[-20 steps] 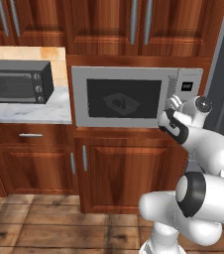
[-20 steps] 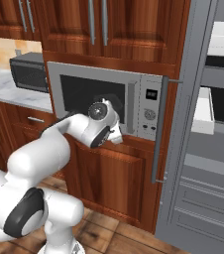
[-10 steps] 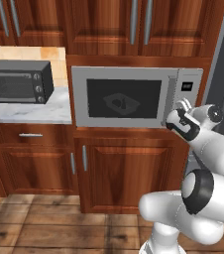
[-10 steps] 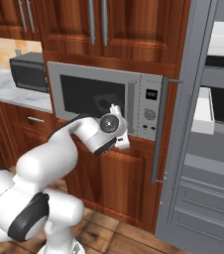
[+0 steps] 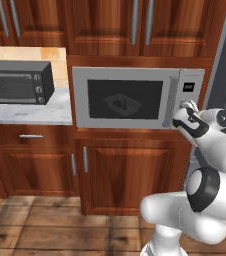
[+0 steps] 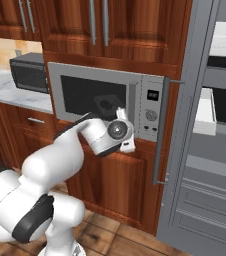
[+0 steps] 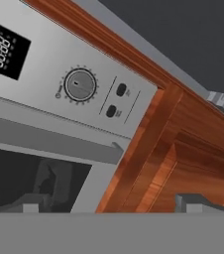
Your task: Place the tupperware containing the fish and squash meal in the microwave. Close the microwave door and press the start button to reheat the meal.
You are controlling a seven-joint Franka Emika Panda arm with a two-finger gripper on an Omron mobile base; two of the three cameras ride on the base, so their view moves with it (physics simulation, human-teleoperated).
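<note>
— What is the room showing you?

— I'm looking at reddish-brown wooden cabinets (image 5: 130, 172) over a plank floor (image 5: 60, 225), with a pale marble counter (image 5: 30, 107) at the left of the left base view carrying a dark knobbed countertop oven (image 5: 19, 81). The silver microwave (image 5: 137, 97) is sitting built into the cabinetry at centre, and the microwave door (image 5: 125, 98) is lying flush and closed, its grey bar handle (image 5: 171, 101) running vertically.

— And the meal?

— The tupperware (image 5: 122, 103) is showing dimly through the dark window, inside the microwave.

— Anything one camera is giving you that another isn't?

— The right base view is giving me grey shelving with white bins (image 6: 224, 40) at the right. The hand view is giving me the pale control panel close up: black display (image 7: 2, 48), round dial (image 7: 79, 85), two small dark buttons (image 7: 116, 100).

— The gripper?

— The gripper (image 5: 184, 116) is hovering by the panel, fingers spread wide, gripping nothing.
</note>
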